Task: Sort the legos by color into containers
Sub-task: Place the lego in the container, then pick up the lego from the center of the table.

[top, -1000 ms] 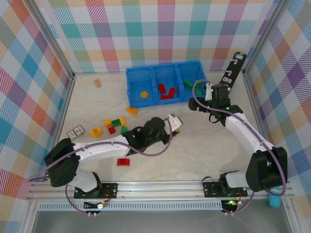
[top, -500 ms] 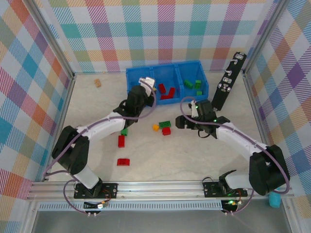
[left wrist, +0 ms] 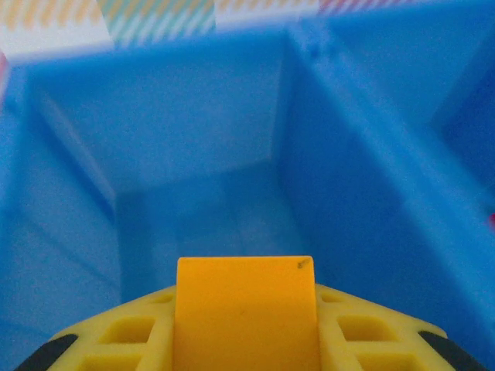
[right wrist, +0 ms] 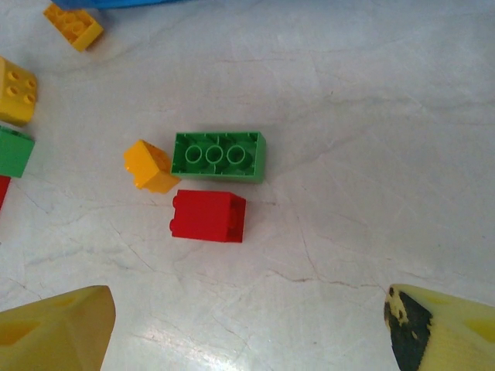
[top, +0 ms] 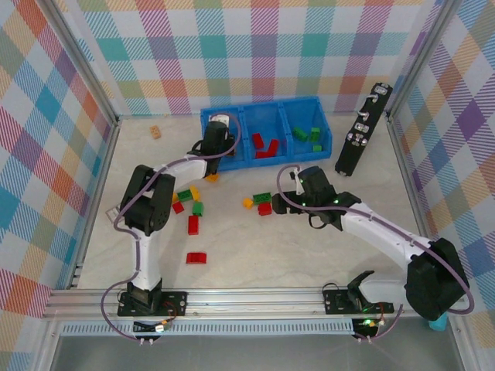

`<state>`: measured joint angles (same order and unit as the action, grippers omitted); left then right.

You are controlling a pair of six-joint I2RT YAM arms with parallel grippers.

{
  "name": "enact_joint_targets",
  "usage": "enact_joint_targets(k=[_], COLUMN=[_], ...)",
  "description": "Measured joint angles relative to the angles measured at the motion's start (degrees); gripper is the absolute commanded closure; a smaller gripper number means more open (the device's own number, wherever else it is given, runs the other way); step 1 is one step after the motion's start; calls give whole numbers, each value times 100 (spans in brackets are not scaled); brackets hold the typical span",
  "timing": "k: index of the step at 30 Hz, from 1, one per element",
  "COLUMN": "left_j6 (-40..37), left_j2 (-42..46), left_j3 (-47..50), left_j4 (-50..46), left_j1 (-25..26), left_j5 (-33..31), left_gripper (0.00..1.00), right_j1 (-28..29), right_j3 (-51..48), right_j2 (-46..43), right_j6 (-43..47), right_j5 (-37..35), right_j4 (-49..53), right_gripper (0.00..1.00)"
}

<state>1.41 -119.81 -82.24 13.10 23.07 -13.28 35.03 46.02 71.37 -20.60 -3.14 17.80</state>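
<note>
Both arms extended: left jaws pinch orange brick (left wrist: 246,309) over bin (left wrist: 193,131), right jaws spread.

Bright, even light falls from overhead; shadows are faint and soft. In the left wrist view the blue bin (left wrist: 193,154) is blurred, worst at twelve o'clock, while the orange brick (left wrist: 246,309) at six is sharper. In the right wrist view the desk (right wrist: 371,139) is crisp and the claw fingers (right wrist: 54,328) at seven and five o'clock are blurred.

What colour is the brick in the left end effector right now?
Orange. The brick shows best in the left wrist view, above the blue bin.
</note>
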Motion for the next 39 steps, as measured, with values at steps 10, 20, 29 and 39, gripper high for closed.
enact_joint_targets(k=[10,20,29,39], left_j6=[415,680,852,1137], left_j2=[-400,-24,1502,2579], left_j3=[-278,127,527,859], left_j4=[-249,-103,363,660], left_j1=[-68,-72,-72,-72], left_j5=[68,79,59,160], left_gripper=[39,28,28,28], right_j1=[323,437,627,697], right_j3=[76,358,640,1032], right_j2=[-94,780,1784,2608], right_j6=[-20,-13,-15,-87], right_j5=[-175,-238,-118,-72], right_j4=[195,140,-22,-195], right_gripper=[9,9,10,14])
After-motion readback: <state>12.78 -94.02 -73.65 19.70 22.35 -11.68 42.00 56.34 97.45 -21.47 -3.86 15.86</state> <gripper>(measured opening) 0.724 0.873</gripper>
